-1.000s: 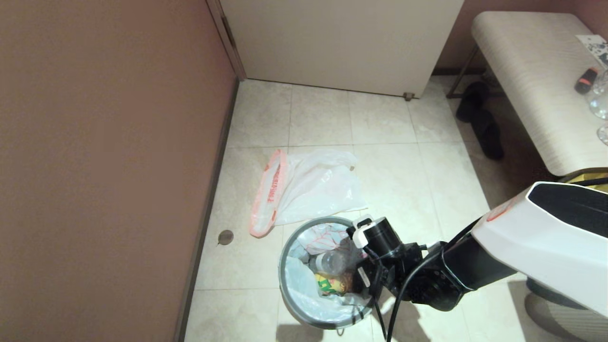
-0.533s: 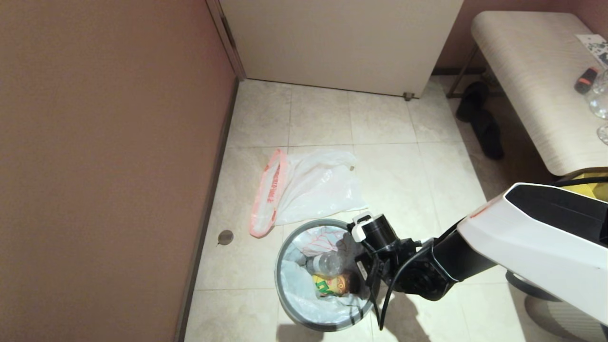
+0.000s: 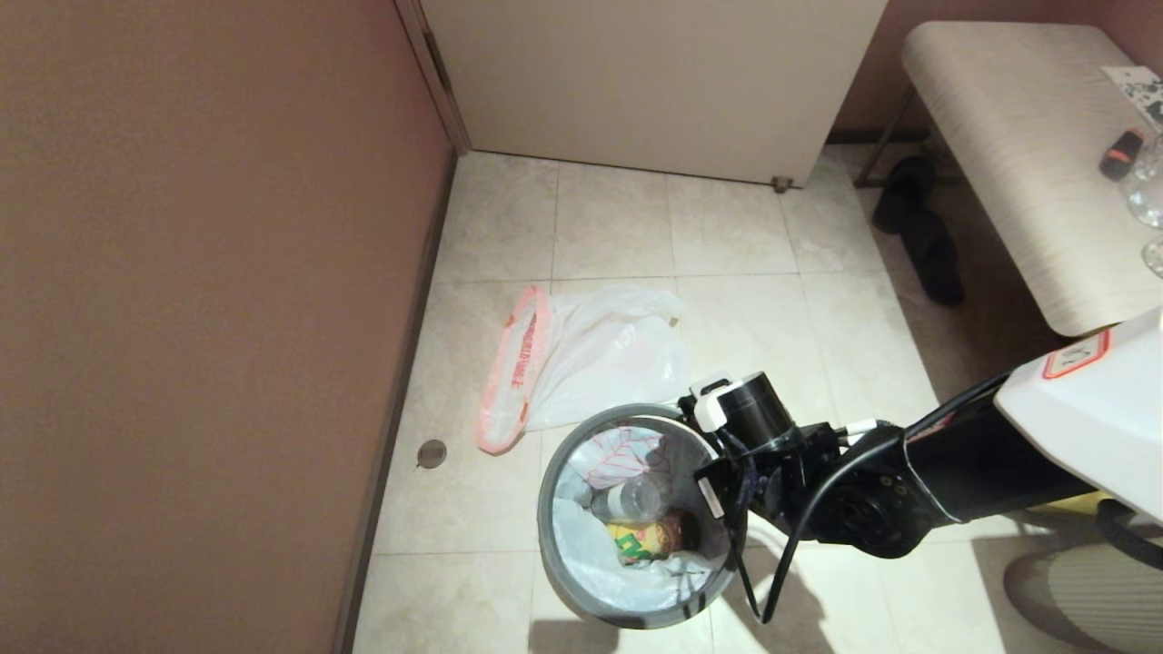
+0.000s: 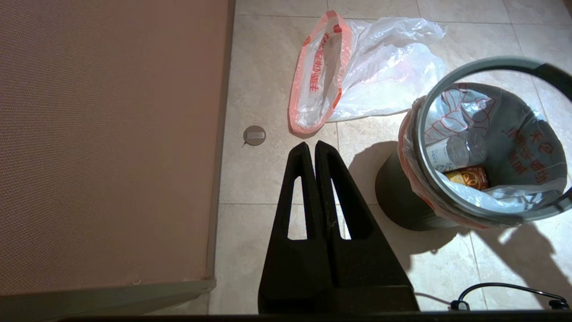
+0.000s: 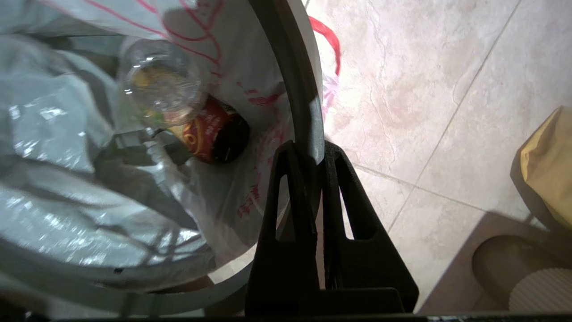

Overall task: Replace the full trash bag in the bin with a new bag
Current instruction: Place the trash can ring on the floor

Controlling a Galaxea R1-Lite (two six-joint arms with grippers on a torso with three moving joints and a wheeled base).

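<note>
Right gripper is clamped on the grey hoop rim of the bin, one finger inside the hoop, one outside. In the head view the fingers are hidden behind the wrist and its cables, so the grip only reads from the right wrist view.

The bin stands on the tiled floor, near the brown wall. The full trash bag sits inside the bin; its mouth is folded over the bin's edge under the hoop. A clear bottle and a yellow packet lie in it; whatever is underneath is hidden.

The new bag lies flat on the floor just beyond the bin, lettered band toward the wall. Cannot tell if it touches the bin.

Left gripper is parked off to the side, fingers pressed together on nothing; it shows only in its own wrist view. A yellow fabric bag is cut off at the frame edge in the right wrist view.
</note>
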